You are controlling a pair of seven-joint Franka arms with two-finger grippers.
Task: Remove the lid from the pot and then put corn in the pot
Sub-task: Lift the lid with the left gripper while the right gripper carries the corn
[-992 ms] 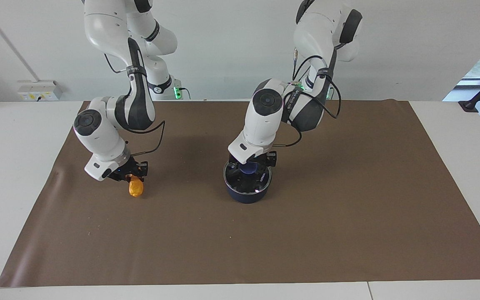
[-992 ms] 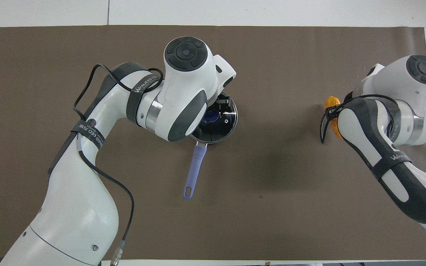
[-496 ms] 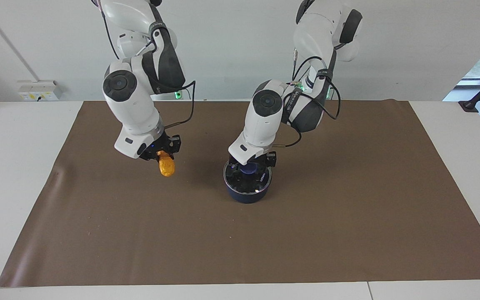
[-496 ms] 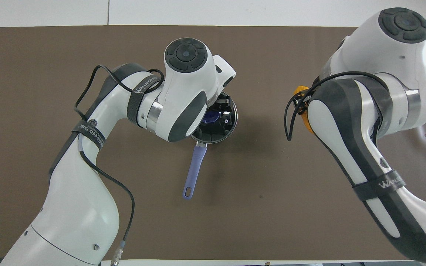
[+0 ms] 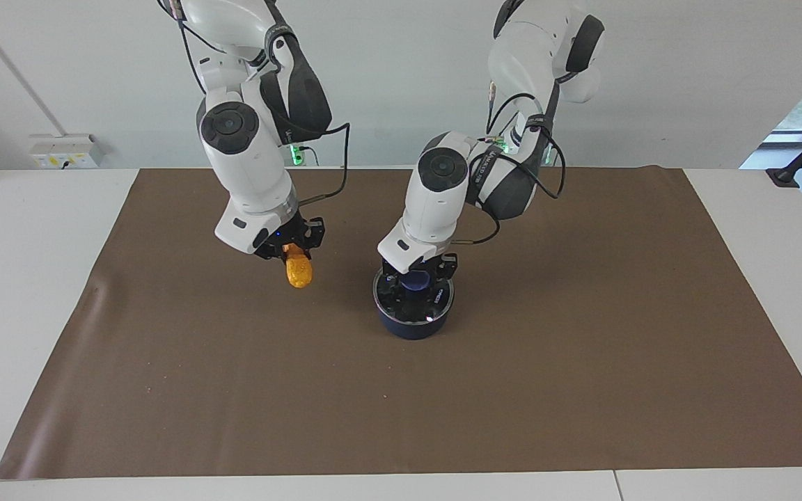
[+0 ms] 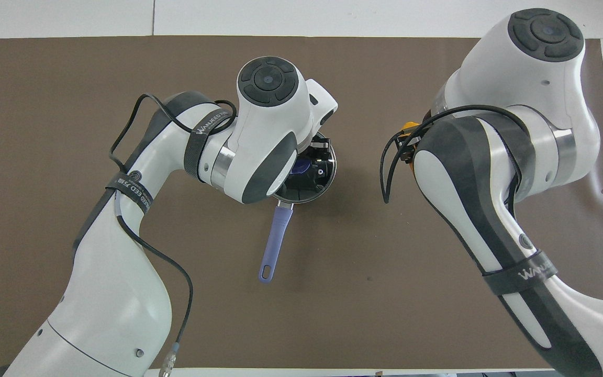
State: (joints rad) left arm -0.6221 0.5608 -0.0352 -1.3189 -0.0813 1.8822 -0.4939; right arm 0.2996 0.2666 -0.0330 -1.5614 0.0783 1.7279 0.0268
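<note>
The navy pot [image 5: 413,324] stands mid-mat with the glass lid [image 5: 436,300] on it. Its long blue handle [image 6: 275,238] points toward the robots. My left gripper [image 5: 415,277] is down on the lid, its fingers at either side of the blue knob [image 5: 415,281], closing on it. In the overhead view the left gripper [image 6: 316,157] and lid [image 6: 328,168] are partly hidden under the left arm. My right gripper [image 5: 294,254] is shut on the orange-yellow corn [image 5: 299,273], which hangs in the air over the mat beside the pot. Only a sliver of corn [image 6: 410,127] shows overhead.
A brown mat [image 5: 582,362] covers most of the white table [image 5: 25,278]. A wall socket box [image 5: 67,149] sits at the table's edge at the right arm's end.
My right gripper has lifted the corn off the mat and carried it toward the pot. The left gripper has stayed on the lid's knob; the lid remains on the pot.
</note>
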